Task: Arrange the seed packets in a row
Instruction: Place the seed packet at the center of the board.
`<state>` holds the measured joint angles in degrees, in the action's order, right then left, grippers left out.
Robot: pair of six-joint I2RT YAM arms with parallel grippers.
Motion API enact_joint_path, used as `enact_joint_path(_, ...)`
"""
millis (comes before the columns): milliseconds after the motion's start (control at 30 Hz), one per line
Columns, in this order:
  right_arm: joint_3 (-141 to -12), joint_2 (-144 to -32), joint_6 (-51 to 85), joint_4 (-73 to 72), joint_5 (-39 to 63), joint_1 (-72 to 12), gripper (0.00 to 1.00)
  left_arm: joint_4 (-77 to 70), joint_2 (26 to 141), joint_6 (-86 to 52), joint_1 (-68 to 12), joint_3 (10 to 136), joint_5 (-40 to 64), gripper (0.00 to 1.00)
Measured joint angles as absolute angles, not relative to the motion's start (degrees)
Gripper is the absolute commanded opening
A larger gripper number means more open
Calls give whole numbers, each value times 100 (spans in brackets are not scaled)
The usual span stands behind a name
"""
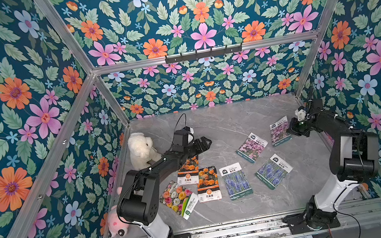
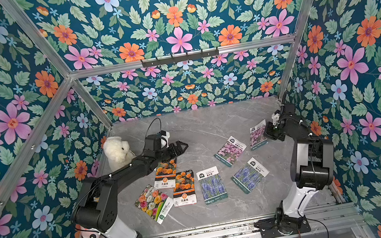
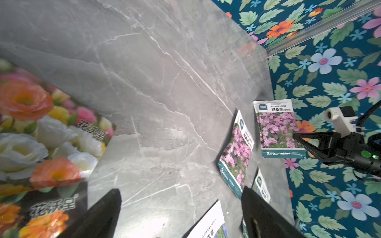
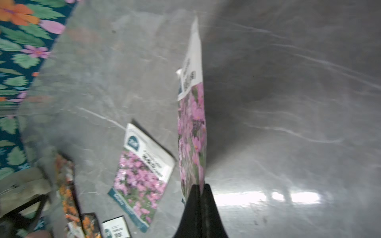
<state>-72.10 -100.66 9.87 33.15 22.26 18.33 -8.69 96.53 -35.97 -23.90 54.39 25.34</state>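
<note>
**A:** What has the right tool (image 1: pixel 291 131) got?

**B:** It's pinched tight on the edge of a pink-purple packet (image 1: pixel 280 130), which looks lifted clear of the desk (image 1: pixel 211 126) by the right edge, toward the far right corner. From the right wrist the packet runs straight out from the tips, edge-on.

**A:** And the left tool (image 1: pixel 201 145)?

**B:** Spread wide with nothing in it. It hovers over the far end of a marigold packet (image 1: pixel 188 169), near the white plush toy (image 1: pixel 141 150).

**A:** So what does the next move hang on?

**B:** Where the row lies from the held packet. The multicolour packet (image 1: pixel 178 199), second marigold packet (image 1: pixel 207 184) and lavender packet (image 1: pixel 236 181) sit side by side closer to the near edge, the last two with long axes roughly near-to-far. The held one is off to their right and farther back. The skewed lavender packet (image 1: pixel 273 171) and the tilted pink packet (image 1: pixel 251 147) lie between.

**A:** Which arm is closer?

**B:** The left is closer to the row, but the right has the packet. I'd judge it must bring the packet toward the near edge and set its long axis parallel to those last two.
</note>
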Motion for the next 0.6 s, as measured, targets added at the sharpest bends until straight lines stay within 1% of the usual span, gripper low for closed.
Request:
enact_joint_path(33, -7269, -10134, 884, 3409, 2073, 1852, 0, -847, 9651, -3586, -2390, 5439, 2502, 99)
enact_joint_path(67, -7336, -10197, 797, 3503, 1883, 1859, 10, -840, 9644, -3577, -2390, 5435, 2453, 100)
enact_joint_path(100, -7393, -10245, 725, 3575, 1688, 1859, 24, -825, 9633, -3564, -2390, 5426, 2397, 100)
enact_joint_path(167, -7494, -10324, 676, 3677, 1267, 1861, 42, -788, 9596, -3544, -2390, 5402, 2359, 99)
enact_joint_path(233, -7596, -10368, 687, 3785, 873, 1865, 57, -755, 9566, -3538, -2388, 5393, 2237, 100)
enact_joint_path(333, -7699, -10300, 856, 3920, 375, 1769, 72, -683, 9533, -3481, -2390, 5393, 2128, 100)
enact_joint_path(500, -7459, -10055, 1234, 3959, 110, 1122, 82, -598, 9494, -3435, -2390, 5380, 1986, 99)
enact_joint_path(600, -7352, -10210, 1533, 3962, 115, 884, 82, -576, 9480, -3437, -2390, 5360, 1942, 100)
